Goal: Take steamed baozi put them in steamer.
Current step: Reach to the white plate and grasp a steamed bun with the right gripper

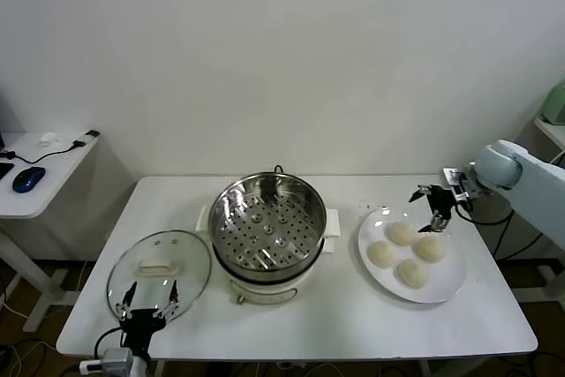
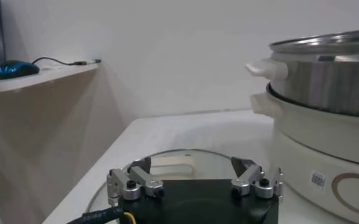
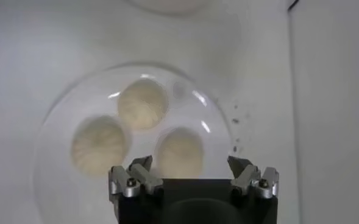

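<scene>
**Poised over the plate, nothing picked yet**

My right gripper (image 1: 430, 210) hangs above the far edge of the white plate (image 1: 446, 291), fingers spread wide and empty. I judge it is placed there to come down on a bun: from my right wrist, the nearest steamed baozi (image 3: 179, 152) sits almost directly between my open fingers, below them and not touching. That spread looks generous enough to pass around the dome, which I take to be the reason I hold it so wide.

The plate sits on the table (image 1: 344, 324) to the right of the steamer (image 1: 267, 229), just beside it but apart. It carries all four baozi (image 1: 412, 254), clustered close together. The head view shows four; my wrist view shows only three, the fourth being hidden under my own gripper body. They lie so near each other that I expect a finger could nudge a neighbour on the way down.

The steamer stands open in the middle of the table. Its perforated tray (image 1: 265, 229) is bare: no bun is in it yet, so the task is at its very start.

The glass lid (image 1: 160, 272) rests flat on the table to the left of the steamer, out of the way of the transfer path. My left gripper (image 1: 149, 299) is parked low at the near edge of that lid, fingers open, holding nothing.
</scene>
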Available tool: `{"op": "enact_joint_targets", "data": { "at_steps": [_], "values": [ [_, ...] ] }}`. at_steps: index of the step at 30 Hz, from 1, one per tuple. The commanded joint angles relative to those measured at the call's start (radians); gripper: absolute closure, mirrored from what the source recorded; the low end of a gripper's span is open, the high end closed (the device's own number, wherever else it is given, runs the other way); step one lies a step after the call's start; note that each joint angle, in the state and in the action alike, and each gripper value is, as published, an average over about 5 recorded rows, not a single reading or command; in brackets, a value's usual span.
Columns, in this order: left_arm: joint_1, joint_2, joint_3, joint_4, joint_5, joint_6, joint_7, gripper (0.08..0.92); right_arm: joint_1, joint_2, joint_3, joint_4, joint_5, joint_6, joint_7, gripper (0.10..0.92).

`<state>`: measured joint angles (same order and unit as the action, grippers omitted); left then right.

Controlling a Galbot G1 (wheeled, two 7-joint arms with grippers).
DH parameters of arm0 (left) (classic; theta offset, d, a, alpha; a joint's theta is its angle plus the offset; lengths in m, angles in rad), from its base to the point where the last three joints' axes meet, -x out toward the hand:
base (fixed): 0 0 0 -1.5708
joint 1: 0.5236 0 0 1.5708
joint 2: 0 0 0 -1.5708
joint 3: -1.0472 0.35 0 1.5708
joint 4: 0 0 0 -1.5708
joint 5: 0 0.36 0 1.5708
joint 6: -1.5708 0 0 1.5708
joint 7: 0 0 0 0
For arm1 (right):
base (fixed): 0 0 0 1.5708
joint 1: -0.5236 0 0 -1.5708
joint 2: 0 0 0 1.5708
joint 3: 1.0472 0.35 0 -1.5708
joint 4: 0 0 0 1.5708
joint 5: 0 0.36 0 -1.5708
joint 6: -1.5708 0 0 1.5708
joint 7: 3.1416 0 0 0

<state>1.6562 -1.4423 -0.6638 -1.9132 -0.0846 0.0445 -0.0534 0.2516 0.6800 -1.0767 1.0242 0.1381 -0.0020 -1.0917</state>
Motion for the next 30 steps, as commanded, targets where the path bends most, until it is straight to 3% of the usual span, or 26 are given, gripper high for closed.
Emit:
{"op": "enact_joint_targets", "data": {
  "at_steps": [1,26,30],
  "values": [
    [-0.001,0.0,0.0,0.012,0.0,-0.003,0.0,0.177,0.112,0.097,-0.22,-0.122,0.007,-0.004,-0.063,0.203],
    [-0.02,0.001,0.016,0.064,0.005,-0.007,-0.002,0.177,-0.13,0.306,0.039,-0.39,-0.072,-0.021,0.041,0.205],
    [-0.018,0.002,0.015,0.063,0.005,-0.007,-0.004,0.177,-0.137,0.315,0.049,-0.404,-0.083,-0.021,0.038,0.26]
  ]
}}
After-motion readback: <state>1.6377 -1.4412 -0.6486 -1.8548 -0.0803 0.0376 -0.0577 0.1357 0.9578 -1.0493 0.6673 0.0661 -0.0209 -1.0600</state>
